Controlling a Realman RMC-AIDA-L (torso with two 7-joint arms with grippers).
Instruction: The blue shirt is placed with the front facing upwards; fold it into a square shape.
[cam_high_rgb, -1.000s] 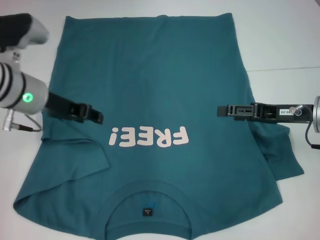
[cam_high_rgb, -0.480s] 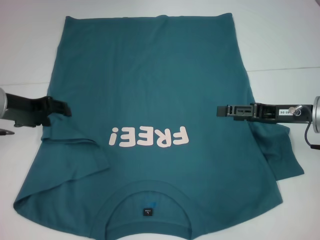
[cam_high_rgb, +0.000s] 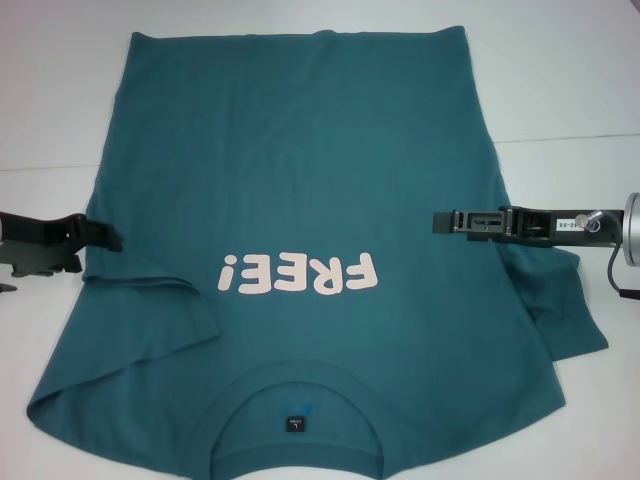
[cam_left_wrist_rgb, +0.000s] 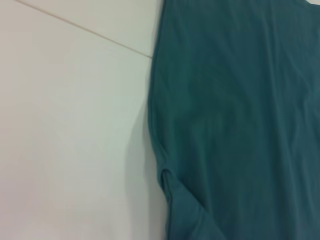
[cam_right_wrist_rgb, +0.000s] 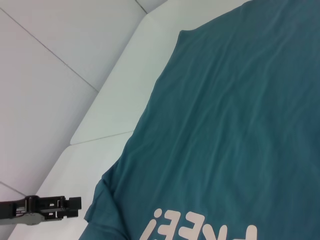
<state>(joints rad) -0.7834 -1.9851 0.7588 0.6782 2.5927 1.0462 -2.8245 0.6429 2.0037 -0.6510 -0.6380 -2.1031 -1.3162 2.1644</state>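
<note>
The blue shirt lies spread front-up on the white table, hem far from me and collar with its dark label nearest. Pink "FREE!" lettering reads upside down. My left gripper sits low at the shirt's left edge, just above the rumpled left sleeve. My right gripper reaches in over the shirt's right side, beside the bunched right sleeve. The left wrist view shows the shirt's edge on the table. In the right wrist view, the shirt and the left gripper appear.
The white table has a thin seam line running across it on both sides of the shirt. Bare table surface lies to the left of the shirt.
My left gripper has pulled back leftwards from over the shirt's chest to its left edge. The right arm and the shirt have not moved.
</note>
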